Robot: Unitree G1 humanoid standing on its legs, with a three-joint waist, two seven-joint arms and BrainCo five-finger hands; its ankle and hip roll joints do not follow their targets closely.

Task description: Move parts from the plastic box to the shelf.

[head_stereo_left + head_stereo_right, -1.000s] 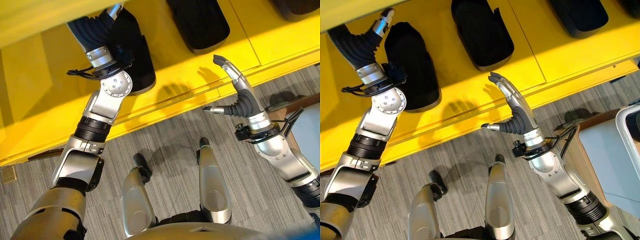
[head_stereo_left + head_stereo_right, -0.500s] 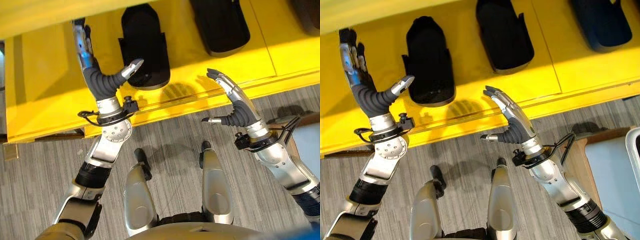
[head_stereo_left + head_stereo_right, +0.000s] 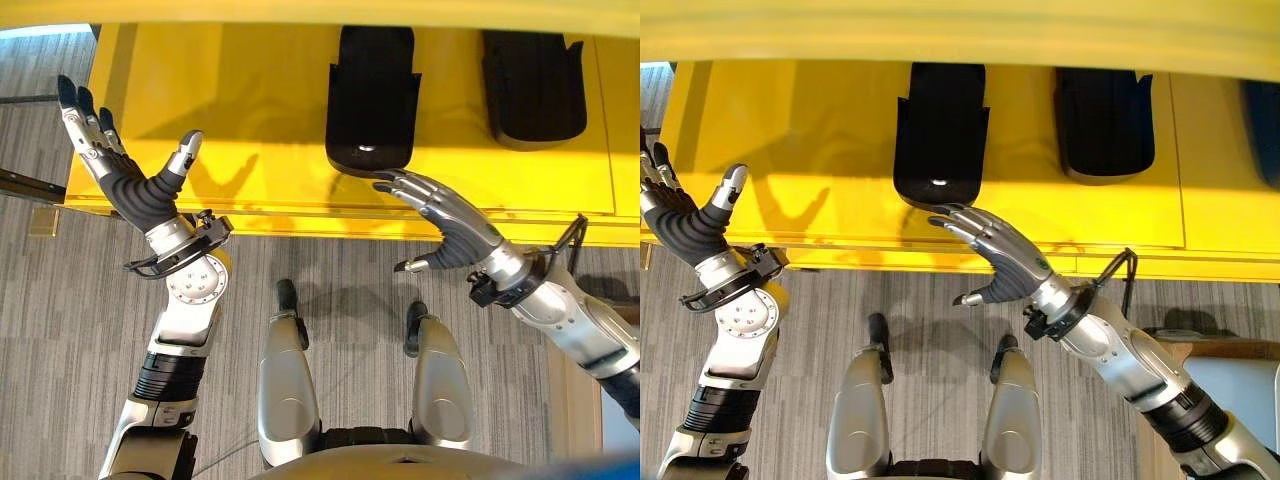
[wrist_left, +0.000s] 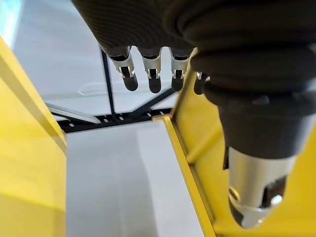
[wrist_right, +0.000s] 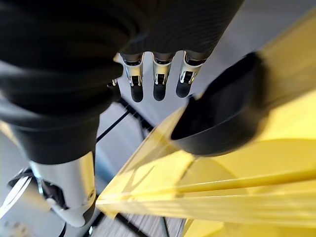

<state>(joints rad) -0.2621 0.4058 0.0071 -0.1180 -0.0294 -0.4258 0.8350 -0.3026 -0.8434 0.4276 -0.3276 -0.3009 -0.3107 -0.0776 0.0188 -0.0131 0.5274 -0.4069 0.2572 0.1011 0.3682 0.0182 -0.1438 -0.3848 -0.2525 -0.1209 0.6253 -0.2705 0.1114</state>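
Now both hands are empty and clear of the yellow shelf (image 3: 250, 110). The left hand (image 3: 125, 175) is raised by the shelf's left end, fingers straight and spread, thumb apart, holding nothing. A second ago that arm reached deep over the shelf with its hand on the near black part (image 3: 372, 100); half a second ago it was already lifting off with loose fingers, and it has since pulled back to the left. The part lies flat on the shelf, its rounded end toward the front edge, with a second part (image 3: 535, 85) well apart on its right.

The right hand (image 3: 995, 250) hovers at the shelf's front edge, just below the near part, fingers stretched and slightly fanned, touching nothing as far as I can tell; it has moved and turned its fingers toward the part. The whole view has shifted too, so the head has turned.

By my reading, a placement is just finished: the part is released and resting. The box is only partly in sight at the lower right, so the next step would likely be turning back to fetch another part.
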